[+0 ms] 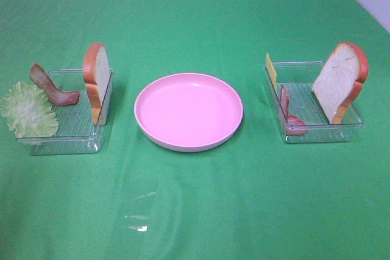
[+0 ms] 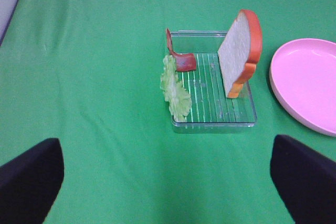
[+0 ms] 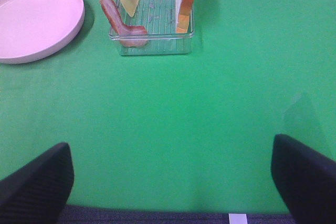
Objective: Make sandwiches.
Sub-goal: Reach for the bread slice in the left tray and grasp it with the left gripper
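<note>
Item 1. Left gripper (image 2: 168,182): we saw its two black fingers (image 2: 31,182) only in the left wrist view. They stood wide apart with nothing between them, above the green cloth (image 1: 195,211) and short of the left tray (image 1: 64,145).

Item 2. Left tray, clear plastic, ribbed floor. We recorded three sandwich parts here:
- Lettuce leaf (image 1: 27,111), pale green and ruffled, stood on edge at the tray's outer side and spread past the wall.
- Left bacon strip (image 1: 53,86), reddish brown and curved, rose from the tray floor toward the far outer corner.
- Left bread slice (image 1: 97,86), white with an orange crust, stood upright on edge against the wall nearest the plate.

Item 3. Pink plate (image 1: 189,111), round, lay between the two trays and apart from both.

Item 4. Right tray (image 1: 317,136), of the same make. We recorded three more parts:
- Cheese slice (image 1: 270,70), thin and yellow, stood at the far corner on the plate side.
- Right bacon strip (image 1: 289,114) leaned along the plate-side wall, its lower end curled in the near corner.
- Right bread slice (image 1: 341,80) was tilted, leaning on the outer wall.

Item 5. Right gripper (image 3: 170,182): we saw its fingers spread wide, holding nothing, over bare cloth well short of the right tray.
</note>
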You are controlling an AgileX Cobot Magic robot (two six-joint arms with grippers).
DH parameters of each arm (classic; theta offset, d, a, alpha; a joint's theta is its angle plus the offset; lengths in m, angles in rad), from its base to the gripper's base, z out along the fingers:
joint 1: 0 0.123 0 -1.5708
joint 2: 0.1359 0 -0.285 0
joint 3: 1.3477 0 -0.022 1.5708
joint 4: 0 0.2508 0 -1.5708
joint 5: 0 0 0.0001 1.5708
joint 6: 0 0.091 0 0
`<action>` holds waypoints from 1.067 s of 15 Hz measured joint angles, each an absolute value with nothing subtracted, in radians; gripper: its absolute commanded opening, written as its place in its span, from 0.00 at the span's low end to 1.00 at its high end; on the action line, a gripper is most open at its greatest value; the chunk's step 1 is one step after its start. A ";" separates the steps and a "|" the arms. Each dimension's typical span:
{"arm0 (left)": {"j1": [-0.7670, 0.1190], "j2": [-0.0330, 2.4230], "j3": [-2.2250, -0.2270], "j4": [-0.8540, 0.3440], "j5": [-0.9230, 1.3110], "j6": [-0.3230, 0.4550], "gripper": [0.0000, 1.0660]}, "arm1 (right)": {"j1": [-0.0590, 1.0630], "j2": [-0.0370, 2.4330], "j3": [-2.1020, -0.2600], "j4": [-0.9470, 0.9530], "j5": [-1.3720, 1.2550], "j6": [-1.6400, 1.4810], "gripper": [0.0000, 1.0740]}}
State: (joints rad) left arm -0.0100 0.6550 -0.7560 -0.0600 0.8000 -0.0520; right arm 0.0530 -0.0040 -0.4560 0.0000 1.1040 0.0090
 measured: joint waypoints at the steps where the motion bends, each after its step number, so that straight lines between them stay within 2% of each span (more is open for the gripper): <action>1: -0.010 0.755 -0.818 -0.061 0.793 -0.052 0.94 | 0.053 -0.004 -0.456 0.000 1.104 0.009 0.91; 6: -0.010 1.265 -1.171 -0.063 0.801 -0.051 0.94 | 0.053 -0.004 -0.456 0.000 1.104 0.009 0.91; 8: -0.010 1.382 -1.276 -0.069 0.847 -0.051 0.94 | 0.053 -0.004 -0.456 0.000 1.104 0.009 0.91; 9: -0.010 1.549 -1.429 -0.084 0.942 -0.051 0.94 | 0.053 -0.004 -0.456 0.000 1.104 0.009 0.91; 12: -0.010 1.712 -1.582 -0.088 1.049 -0.051 0.94 | 0.053 -0.004 -0.456 0.000 1.104 0.009 0.91; 16: -0.010 1.791 -1.663 -0.114 1.067 -0.076 0.94 | 0.053 -0.004 -0.456 0.000 1.104 0.009 0.91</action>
